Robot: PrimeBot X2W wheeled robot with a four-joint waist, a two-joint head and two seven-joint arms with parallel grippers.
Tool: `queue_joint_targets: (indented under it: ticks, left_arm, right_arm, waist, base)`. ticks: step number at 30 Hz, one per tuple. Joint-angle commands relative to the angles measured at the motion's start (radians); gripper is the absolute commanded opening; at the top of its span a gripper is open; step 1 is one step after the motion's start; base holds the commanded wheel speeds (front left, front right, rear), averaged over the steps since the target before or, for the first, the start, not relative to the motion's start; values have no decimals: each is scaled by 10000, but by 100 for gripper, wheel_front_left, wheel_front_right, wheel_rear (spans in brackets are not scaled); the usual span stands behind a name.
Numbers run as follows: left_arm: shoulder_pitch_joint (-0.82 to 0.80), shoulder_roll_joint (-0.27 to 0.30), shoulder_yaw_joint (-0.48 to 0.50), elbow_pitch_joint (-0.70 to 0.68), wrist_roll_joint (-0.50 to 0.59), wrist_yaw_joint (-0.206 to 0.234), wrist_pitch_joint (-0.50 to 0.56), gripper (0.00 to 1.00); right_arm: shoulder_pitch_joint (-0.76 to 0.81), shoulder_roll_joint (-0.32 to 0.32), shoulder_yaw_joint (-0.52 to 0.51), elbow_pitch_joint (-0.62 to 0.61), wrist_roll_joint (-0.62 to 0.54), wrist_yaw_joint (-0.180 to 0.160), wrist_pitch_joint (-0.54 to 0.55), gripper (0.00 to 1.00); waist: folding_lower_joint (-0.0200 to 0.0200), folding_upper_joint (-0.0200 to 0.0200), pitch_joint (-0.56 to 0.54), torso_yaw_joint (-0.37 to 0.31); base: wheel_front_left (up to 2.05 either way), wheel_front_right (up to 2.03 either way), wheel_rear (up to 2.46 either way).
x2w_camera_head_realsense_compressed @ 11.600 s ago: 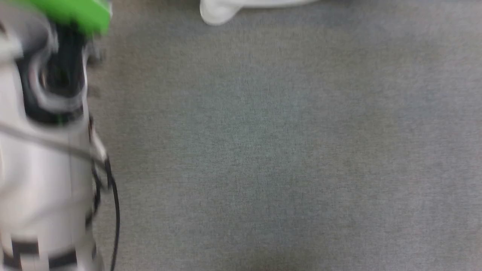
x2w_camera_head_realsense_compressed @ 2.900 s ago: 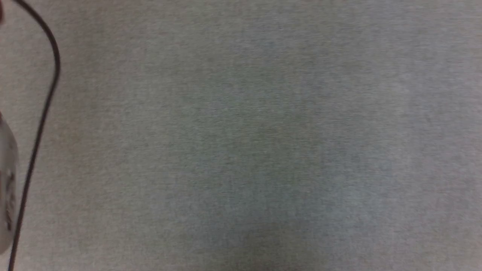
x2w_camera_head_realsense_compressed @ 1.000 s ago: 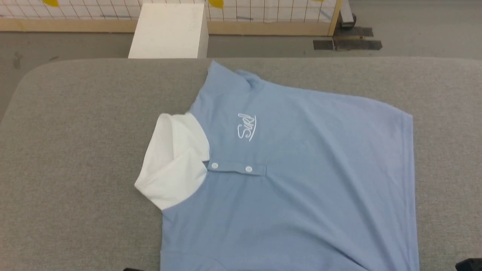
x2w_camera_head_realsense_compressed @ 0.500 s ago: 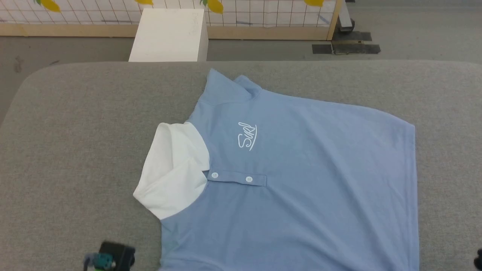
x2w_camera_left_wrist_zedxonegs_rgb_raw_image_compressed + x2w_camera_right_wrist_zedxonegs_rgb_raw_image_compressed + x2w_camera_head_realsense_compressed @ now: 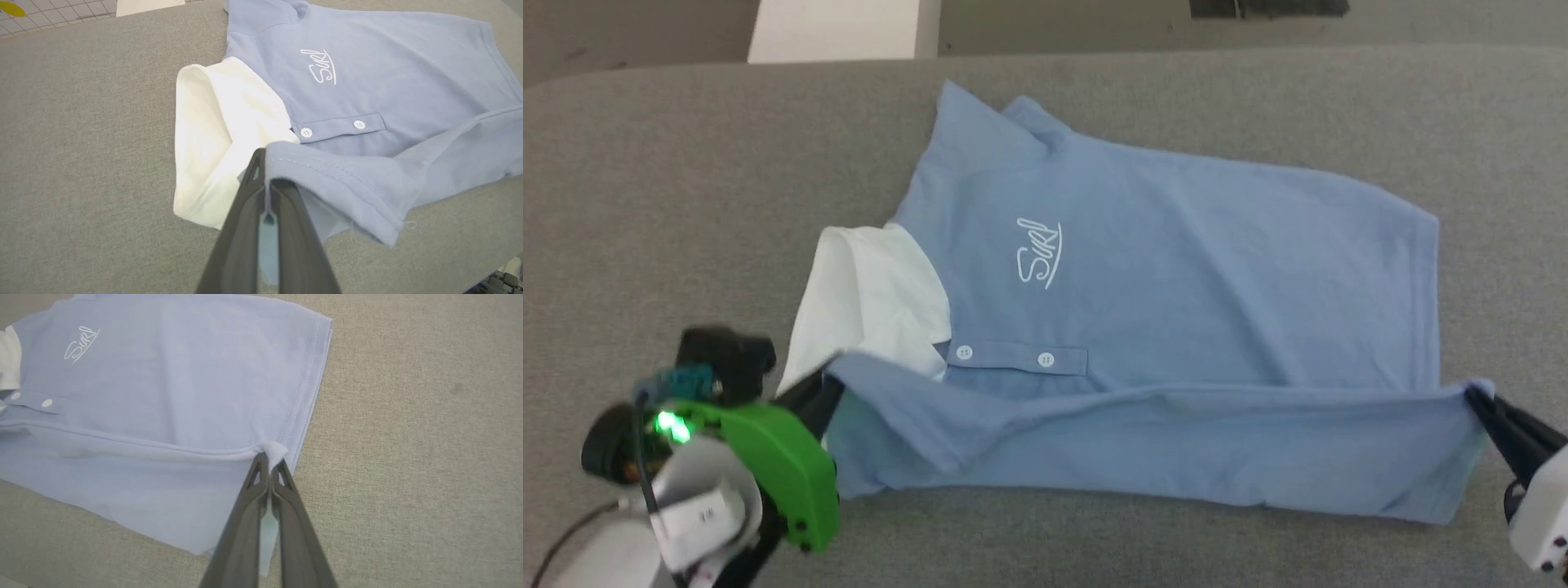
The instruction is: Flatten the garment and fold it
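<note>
We see a wide surface (image 5: pixel 670 180) covered in grey woven cloth, and on it lies a light blue garment (image 5: pixel 1192 269), spread chest-up with its white collar (image 5: pixel 866 302) toward our left and its hem toward our right. Most of the garment rests flat on the grey cloth, while its near long edge stands raised off the surface in a fold. We find the white cursive lettering (image 5: pixel 1039 251) facing up on the chest, near the collar.
</note>
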Motion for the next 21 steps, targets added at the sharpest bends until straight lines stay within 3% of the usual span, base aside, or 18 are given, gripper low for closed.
queue_joint_targets:
  ticks: [1, 11, 18, 19, 20, 21]
  left_arm:
    - [-529, -137, 79, 220, 85, -126, -110, 0]
    - [-2808, -665, -227, 2047, 545, -736, -517, 0]
    - [-3429, -1093, -872, 3530, 946, -1004, -656, 0]
    - [-3480, -1178, -938, 3714, 1015, -1007, -759, 0]
    - [-3517, -1257, -970, 3847, 1048, -999, -855, 9]
    - [-3559, -1350, -1001, 3991, 1068, -998, -969, 25]
  right_arm:
    - [-382, -95, 94, 110, -53, -15, -123, 0]
    - [-2101, -687, 1007, 1254, -46, -15, -583, 0]
    - [-2761, -837, 1816, 2247, 192, -15, -675, 0]
    - [-2809, -819, 1877, 2370, 288, -15, -680, 9]
    - [-2848, -810, 1909, 2437, 373, -15, -716, 47]
    - [-2881, -819, 1926, 2519, 455, -15, -758, 100]
  waist:
    - [0, 0, 712, -233]
    - [0, 0, 1855, -380]
    - [0, 0, 2150, -328]
    - [0, 0, 2160, -316]
    - [0, 0, 2162, -307]
    - [0, 0, 2158, -293]
  base:
    - [0, 0, 0]
    - [0, 0, 0]
    - [0, 0, 0]
    - [0, 0, 0]
    - [0, 0, 0]
    - [0, 0, 0]
